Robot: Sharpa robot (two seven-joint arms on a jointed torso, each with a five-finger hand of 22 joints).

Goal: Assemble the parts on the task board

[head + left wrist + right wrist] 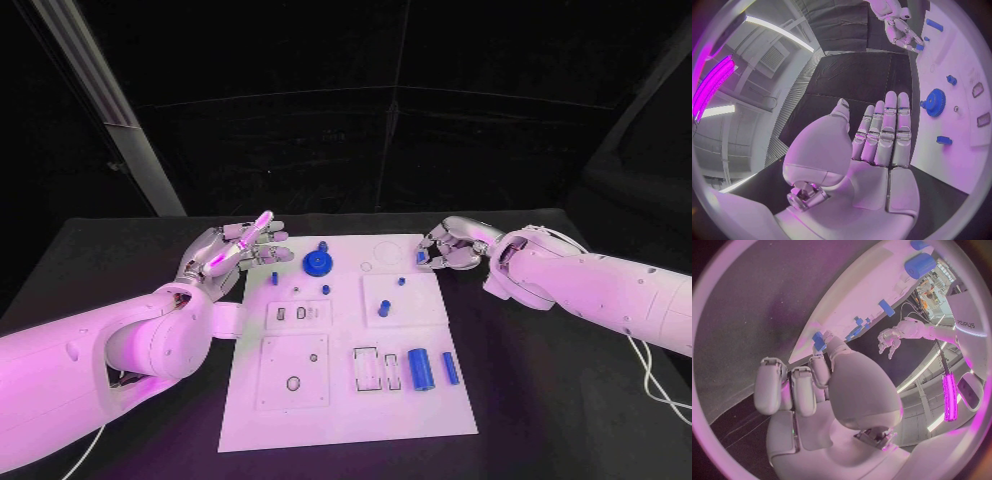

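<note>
Standing in task board (346, 420): blue parts (420, 369)

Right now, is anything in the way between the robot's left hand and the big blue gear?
Nothing visible blocks it. The left hand hangs open beside the board's far left corner, and the blue gear lies flat close by, with bare white task board between them.

The board (346, 400) is plain white and lies on a black tabletop (548, 400). The gear (317, 263), the cylinder (420, 370), the thin bar (450, 368) and the small pegs (385, 308) on it are blue. Both arms (606, 290) are white, and the left hand (238, 250) and the right hand (450, 243) are silver.
</note>
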